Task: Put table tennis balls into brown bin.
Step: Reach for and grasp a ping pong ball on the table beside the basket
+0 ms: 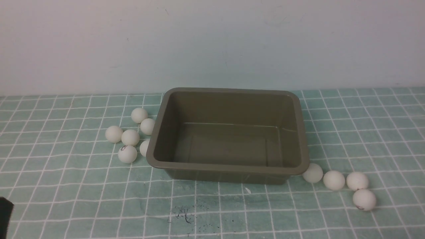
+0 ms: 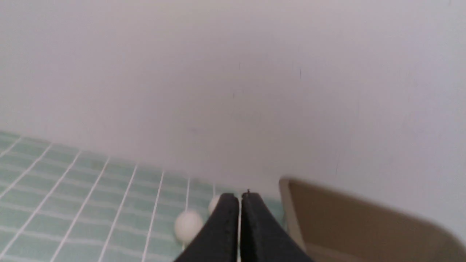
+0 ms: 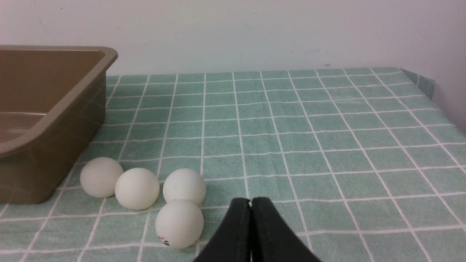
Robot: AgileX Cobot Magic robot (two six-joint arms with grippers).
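Front view: brown bin (image 1: pixel 229 173) half-hides one ball (image 1: pixel 144 147).

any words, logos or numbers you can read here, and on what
Nothing can be read.
Dark print on the nearest right-side ball: too small.
Dark print on the nearest left-side ball: blurred.
Dark scribble on the cloth before the brown bin: no legible letters.

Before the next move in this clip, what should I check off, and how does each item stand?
1. Brown bin upright and empty: ok.
2. Ten table tennis balls outside it, six to its left, four to its right: ok.
3. Left gripper open to grasp: not ok, shut and empty.
4. Right gripper open to grasp: not ok, shut and empty.
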